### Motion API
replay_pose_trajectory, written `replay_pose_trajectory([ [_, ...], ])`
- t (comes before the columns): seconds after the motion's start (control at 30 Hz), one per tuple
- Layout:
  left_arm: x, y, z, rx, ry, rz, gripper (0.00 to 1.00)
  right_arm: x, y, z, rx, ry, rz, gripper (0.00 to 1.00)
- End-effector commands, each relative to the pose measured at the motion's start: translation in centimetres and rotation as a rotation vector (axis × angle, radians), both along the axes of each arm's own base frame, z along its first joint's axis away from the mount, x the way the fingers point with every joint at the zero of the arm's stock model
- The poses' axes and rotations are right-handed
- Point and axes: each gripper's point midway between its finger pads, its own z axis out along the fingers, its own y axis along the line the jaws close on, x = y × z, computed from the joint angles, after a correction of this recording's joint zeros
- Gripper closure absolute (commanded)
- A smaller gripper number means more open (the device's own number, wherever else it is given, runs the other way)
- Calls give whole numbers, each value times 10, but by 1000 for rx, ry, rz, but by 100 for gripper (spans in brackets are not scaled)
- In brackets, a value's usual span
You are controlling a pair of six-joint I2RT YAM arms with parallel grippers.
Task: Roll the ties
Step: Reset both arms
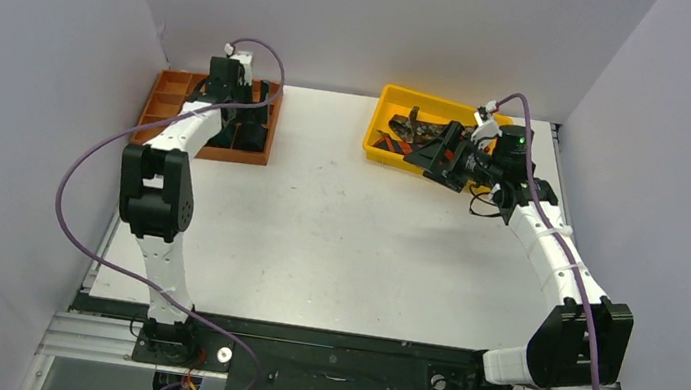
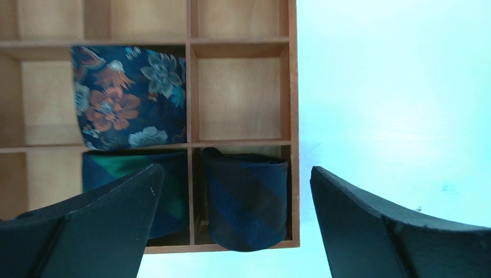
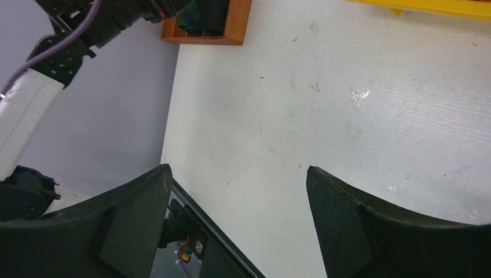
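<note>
My left gripper (image 2: 234,174) is open and empty, hovering over the wooden organiser (image 2: 294,116) at the table's back left (image 1: 168,96). In its cells sit a navy striped rolled tie (image 2: 246,202), a teal-green rolled tie (image 2: 173,174) partly hidden by my finger, and a floral dark blue rolled tie (image 2: 127,95). My right gripper (image 3: 237,171) is open and empty, held in the air near the yellow bin (image 1: 388,110). The bin holds loose ties, a red-orange striped one (image 1: 389,143) and a mottled brown one (image 1: 426,130).
Other organiser cells (image 2: 240,95) are bare wood. The white table (image 1: 336,234) stretches between the organiser and the bin. Grey walls close in on three sides. Purple cables (image 1: 71,179) loop off both arms.
</note>
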Motion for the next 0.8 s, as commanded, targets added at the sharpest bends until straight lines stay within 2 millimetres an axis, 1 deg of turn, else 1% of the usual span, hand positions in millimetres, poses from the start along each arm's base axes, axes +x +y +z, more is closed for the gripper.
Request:
replay_pose_trajectory([
  [0.0,7,3,103,13,-176,-24,3,6,-11,18,-62,-108,12,19],
  [0.03,6,1,108,8,-176,-35,3,8,-13,21,-78,-124,9,19],
  [0.07,3,-2,119,3,-181,-52,3,9,-17,23,-104,-140,13,19],
  [0.17,-6,-4,141,3,-192,-67,3,13,-30,23,-180,-172,8,19],
  [0.23,-17,-9,154,-19,-183,-96,4,15,-43,24,-258,-204,7,19],
  [0.27,-27,-15,161,-37,-168,-129,4,14,-52,23,-316,-227,23,19],
  [0.3,-32,-16,169,-42,-174,-136,4,15,-60,22,-364,-243,16,19],
  [0.33,-40,-20,167,-64,-147,-144,3,12,-69,17,-426,-254,37,19],
  [0.37,-47,-20,173,-76,-147,-143,3,12,-80,15,-483,-259,16,19],
  [0.43,-65,-23,172,-113,-111,-130,3,6,-103,0,-593,-236,11,19],
  [0.47,-73,-24,169,-124,-94,-135,3,3,-114,-9,-620,-217,4,19],
  [0.5,-87,-26,166,-137,-81,-136,3,0,-132,-15,-660,-193,-18,19],
  [0.53,-94,-26,165,-141,-79,-136,3,-3,-140,-23,-678,-170,-23,19],
  [0.57,-108,-27,157,-148,-66,-137,3,-9,-155,-33,-714,-141,-38,19],
  [0.6,-116,-27,155,-148,-66,-139,3,-12,-163,-37,-740,-127,-49,21],
  [0.63,-131,-26,146,-144,-55,-143,3,-19,-172,-44,-768,-111,-48,22],
  [0.67,-138,-25,142,-142,-51,-143,3,-22,-179,-49,-796,-97,-59,22],
  [0.7,-153,-24,131,-140,-32,-139,4,-29,-186,-55,-815,-86,-61,22],
  [0.73,-160,-24,124,-140,-20,-140,3,-33,-190,-57,-828,-80,-67,22],
  [0.77,-174,-23,114,-141,-2,-138,3,-40,-193,-61,-835,-72,-69,22],
])
